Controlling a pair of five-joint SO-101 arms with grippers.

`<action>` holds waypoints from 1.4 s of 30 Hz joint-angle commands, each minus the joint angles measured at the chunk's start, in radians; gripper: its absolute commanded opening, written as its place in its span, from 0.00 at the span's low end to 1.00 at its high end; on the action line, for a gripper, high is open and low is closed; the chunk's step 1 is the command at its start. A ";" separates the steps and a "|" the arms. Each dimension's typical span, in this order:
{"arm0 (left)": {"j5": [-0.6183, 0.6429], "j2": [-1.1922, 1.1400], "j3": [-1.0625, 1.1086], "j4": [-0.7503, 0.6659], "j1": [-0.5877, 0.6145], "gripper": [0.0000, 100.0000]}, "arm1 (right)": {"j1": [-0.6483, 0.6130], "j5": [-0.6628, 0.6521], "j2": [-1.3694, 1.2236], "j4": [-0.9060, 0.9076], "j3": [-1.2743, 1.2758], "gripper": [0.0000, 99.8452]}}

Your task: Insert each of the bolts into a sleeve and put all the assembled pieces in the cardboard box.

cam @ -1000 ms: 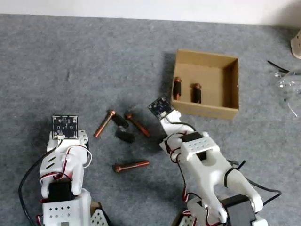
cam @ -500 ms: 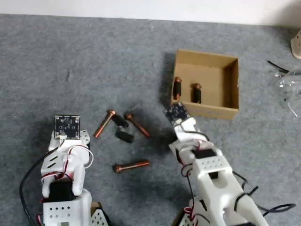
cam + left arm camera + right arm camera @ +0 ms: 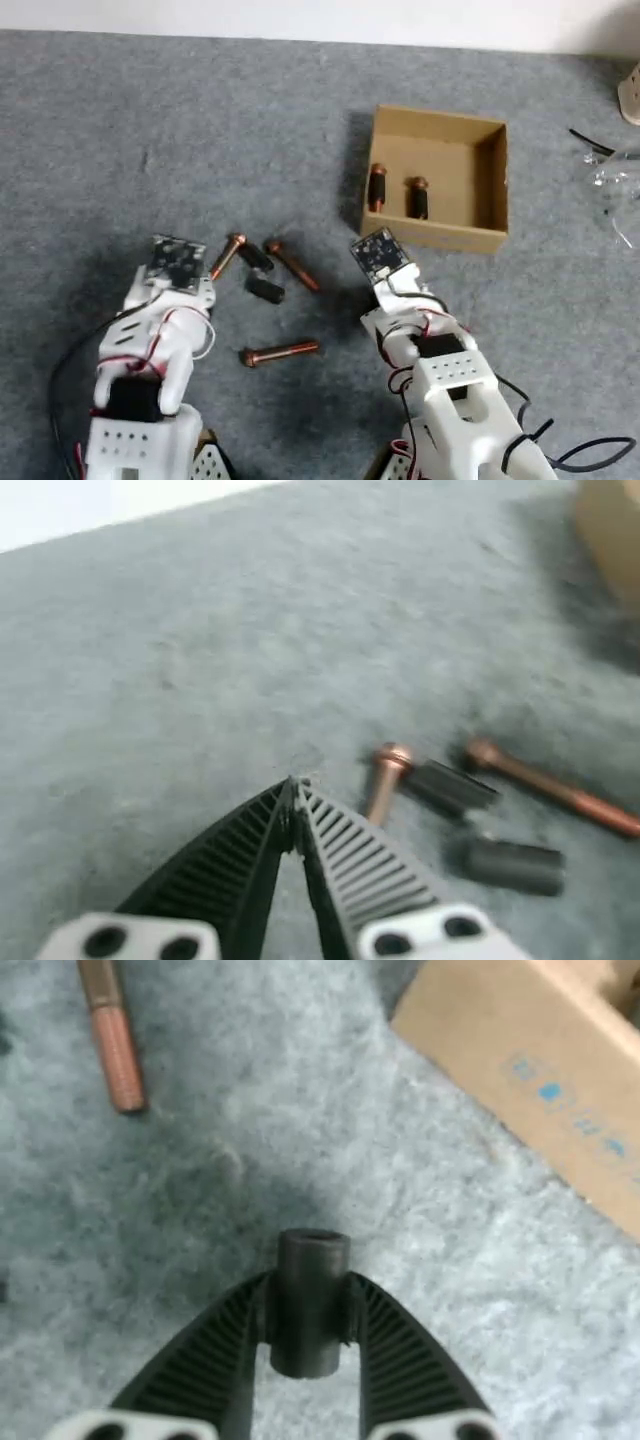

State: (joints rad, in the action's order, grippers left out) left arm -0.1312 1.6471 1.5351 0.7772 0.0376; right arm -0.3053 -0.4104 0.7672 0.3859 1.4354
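- From above, each arm's wrist board lies over its fingers. The left arm (image 3: 150, 340) ends just beside a bolt (image 3: 223, 262). The right arm (image 3: 430, 350) ends near the front wall of the cardboard box (image 3: 440, 238).
- Grey carpet (image 3: 120, 130) covers the table, with a white wall (image 3: 300, 15) along its far side. Clear plastic (image 3: 605, 165) is cut off at the edge.
- Two assembled pieces (image 3: 377, 187) lie inside the box, toward one side wall. Three bolts lie loose on the carpet, with two black sleeves (image 3: 265, 290) among them.
- In the left wrist view a corner of the box (image 3: 612, 520) is blurred and cut off.
- The carpet runs to a pale strip at the far edge.
- The left gripper (image 3: 297, 792) has its fingers pressed together with nothing between them. One bolt (image 3: 382, 785) lies just beside the tips, a sleeve (image 3: 450, 786) right by its head, and another bolt and sleeve lie beyond.
- In the right wrist view one bolt (image 3: 112, 1040) and the box wall (image 3: 540, 1090) are cut off by the edges.
- Carpet lies under everything; whether the sleeve touches it I cannot tell.
- The right gripper (image 3: 308, 1305) pinches a black sleeve (image 3: 312, 1255), whose hollow end points out past the fingertips, near the box.
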 commanded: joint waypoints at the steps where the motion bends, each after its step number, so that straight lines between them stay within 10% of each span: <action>1: -0.069 -0.306 -0.189 -0.072 -0.113 0.01 | 0.007 -0.003 0.025 -0.033 -0.005 0.00; 12: -0.187 -1.078 -0.575 -0.160 -0.140 0.02 | 0.007 -0.005 0.016 -0.081 -0.004 0.00; 19: -0.187 -1.440 -0.728 -0.157 -0.107 0.22 | 0.007 -0.005 0.016 -0.081 -0.004 0.00; 42: -0.181 -1.547 -0.757 -0.155 -0.028 0.19 | 0.008 -0.005 0.016 -0.081 -0.004 0.00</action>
State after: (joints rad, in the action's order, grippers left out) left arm -0.3107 0.1174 0.8155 0.6345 0.0038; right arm -0.3053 -0.4104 0.7672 0.3399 1.4354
